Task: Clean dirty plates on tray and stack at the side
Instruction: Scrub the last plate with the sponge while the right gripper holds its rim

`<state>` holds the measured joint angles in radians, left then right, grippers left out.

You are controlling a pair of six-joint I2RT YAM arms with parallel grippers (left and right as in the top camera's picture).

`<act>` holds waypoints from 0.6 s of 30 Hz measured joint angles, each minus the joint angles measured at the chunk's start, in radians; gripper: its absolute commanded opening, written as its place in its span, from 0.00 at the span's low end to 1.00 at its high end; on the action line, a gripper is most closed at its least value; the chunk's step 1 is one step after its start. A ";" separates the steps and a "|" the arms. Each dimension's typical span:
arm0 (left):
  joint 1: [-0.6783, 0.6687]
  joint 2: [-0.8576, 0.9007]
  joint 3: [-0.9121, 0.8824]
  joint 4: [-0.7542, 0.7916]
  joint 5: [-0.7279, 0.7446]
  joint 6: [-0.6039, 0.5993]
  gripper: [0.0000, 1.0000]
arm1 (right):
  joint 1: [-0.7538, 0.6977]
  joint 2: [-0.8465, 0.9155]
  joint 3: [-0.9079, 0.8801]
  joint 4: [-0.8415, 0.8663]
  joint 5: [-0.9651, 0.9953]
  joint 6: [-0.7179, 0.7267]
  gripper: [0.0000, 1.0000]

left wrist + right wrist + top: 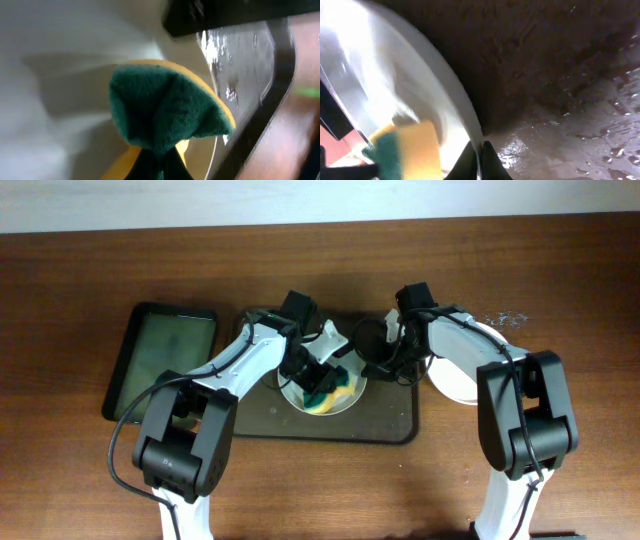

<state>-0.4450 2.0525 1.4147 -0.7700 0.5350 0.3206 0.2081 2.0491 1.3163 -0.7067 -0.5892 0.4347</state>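
A white plate [345,395] lies on the dark brown tray [385,425]. My left gripper [322,380] is shut on a green and yellow sponge [330,392] and presses it on the plate; in the left wrist view the sponge [165,112] fills the middle against the plate [65,75]. My right gripper [372,368] is shut on the plate's right rim [470,117], its fingertips [479,160] pinching the edge above the wet tray [570,100]. Other white plates [462,380] lie stacked on the table right of the tray.
A smaller dark green-black tray [165,360] lies left of the brown tray. White crumbs [505,320] are scattered at the back right. Water wets the brown tray's floor.
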 measured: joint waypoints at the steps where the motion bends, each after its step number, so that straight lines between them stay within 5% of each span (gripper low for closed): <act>1: 0.001 0.000 0.000 0.071 -0.003 -0.039 0.00 | -0.002 0.000 0.000 0.000 -0.003 0.003 0.04; 4: 0.003 0.001 0.001 0.197 -0.099 -0.176 0.00 | -0.003 0.000 0.000 -0.002 -0.004 0.007 0.04; 8: -0.001 0.001 0.001 0.289 -0.440 -0.356 0.00 | -0.002 0.000 0.000 -0.001 -0.004 0.007 0.04; 12: -0.010 0.001 0.004 0.242 -0.723 -0.489 0.00 | 0.002 0.000 0.000 0.008 -0.023 0.008 0.04; 15: -0.018 0.001 0.021 0.095 -0.765 -0.520 0.00 | 0.010 0.000 0.000 0.006 -0.041 0.008 0.04; 18: -0.011 0.000 0.033 -0.021 -0.659 -0.420 0.00 | 0.009 0.000 0.000 -0.004 -0.040 0.005 0.04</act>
<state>-0.4561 2.0521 1.4475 -0.7906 -0.1238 -0.0994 0.2169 2.0491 1.3163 -0.7109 -0.6292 0.4400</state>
